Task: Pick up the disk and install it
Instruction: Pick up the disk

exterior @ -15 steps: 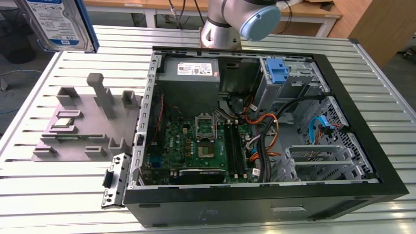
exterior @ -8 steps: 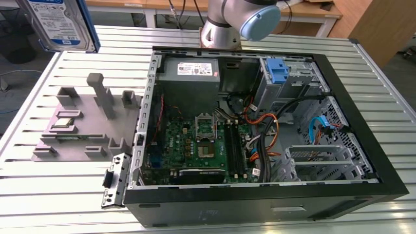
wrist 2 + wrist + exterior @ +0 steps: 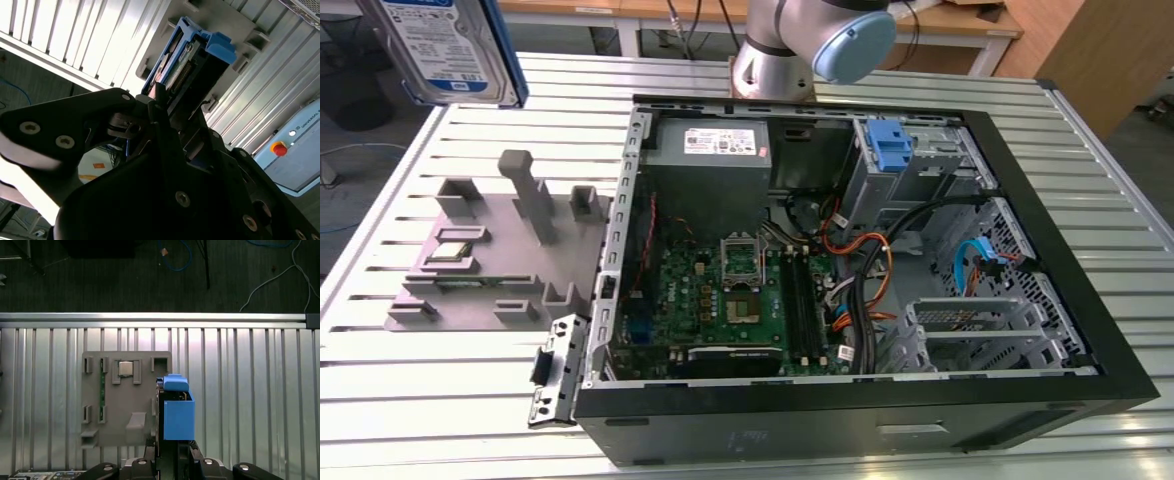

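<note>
The pincer (image 3: 167,107) is clamped on the disk (image 3: 192,60), held edge-on with its blue carrier (image 3: 220,47) outermost. Below it, apart, lies the grey parts fixture (image 3: 125,405). Pick-up looks done and installing has not begun: the open computer case (image 3: 1067,250) and its drive bay (image 3: 927,165) sit well away, and the blue carrier would need squaring to that slot.

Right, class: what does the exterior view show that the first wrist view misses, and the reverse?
The exterior view adds the open black computer case with green motherboard. The first wrist view adds the black gripper and dark floor. Both share the gripped silver hard disk in its blue plastic carrier, the grey fixture tray and the ribbed metal table.
</note>
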You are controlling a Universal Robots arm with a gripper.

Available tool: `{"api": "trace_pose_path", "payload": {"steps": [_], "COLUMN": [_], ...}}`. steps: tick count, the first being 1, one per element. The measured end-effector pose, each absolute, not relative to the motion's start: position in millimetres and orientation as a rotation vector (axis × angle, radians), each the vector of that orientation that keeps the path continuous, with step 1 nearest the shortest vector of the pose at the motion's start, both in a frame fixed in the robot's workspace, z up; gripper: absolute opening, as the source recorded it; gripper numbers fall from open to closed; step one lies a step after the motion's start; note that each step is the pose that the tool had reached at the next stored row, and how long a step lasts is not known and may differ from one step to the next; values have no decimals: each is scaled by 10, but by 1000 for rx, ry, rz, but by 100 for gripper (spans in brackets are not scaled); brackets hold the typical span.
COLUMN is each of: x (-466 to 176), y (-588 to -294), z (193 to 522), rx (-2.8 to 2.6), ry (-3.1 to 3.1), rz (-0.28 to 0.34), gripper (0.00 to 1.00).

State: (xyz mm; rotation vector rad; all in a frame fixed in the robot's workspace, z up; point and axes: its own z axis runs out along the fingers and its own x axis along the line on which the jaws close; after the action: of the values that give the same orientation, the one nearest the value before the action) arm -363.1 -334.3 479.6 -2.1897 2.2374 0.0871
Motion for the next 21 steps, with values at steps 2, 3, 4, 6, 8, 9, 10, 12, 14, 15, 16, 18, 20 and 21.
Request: {"api": "trace_pose_path", "payload": {"steps": [2, 3, 4, 6, 8, 9, 10, 12, 14, 15, 16, 18, 20, 21], "x": [-3631, -3631, -3631, -3631, -3631, -3631, -3631, -3631, -3631, -3631, -3631, -3631, -3631, -3631], "y": [-3343, -3343, -3343, -3343, -3343, -3343, -3343, -3343, -3343, -3343, -3343, -3343, -3343, -3343], "z": [4820, 4832, 4842, 4863, 4883, 4892, 4900, 4912, 4918, 4918, 4918, 4919, 4919, 4920], "rx": [-2190, -2190, -2190, -2190, -2190, -2190, -2190, -2190, -2190, -2190, -2190, -2190, -2190, -2190], "ry": [2237, 2237, 2237, 2237, 2237, 2237, 2237, 2237, 2237, 2237, 2237, 2237, 2237, 2237], "rz": [87, 87, 87, 87, 87, 87, 87, 87, 87, 87, 87, 87, 87, 87], "gripper": [35, 35, 35, 35, 35, 35, 35, 35, 35, 35, 35, 35, 35, 35]}}
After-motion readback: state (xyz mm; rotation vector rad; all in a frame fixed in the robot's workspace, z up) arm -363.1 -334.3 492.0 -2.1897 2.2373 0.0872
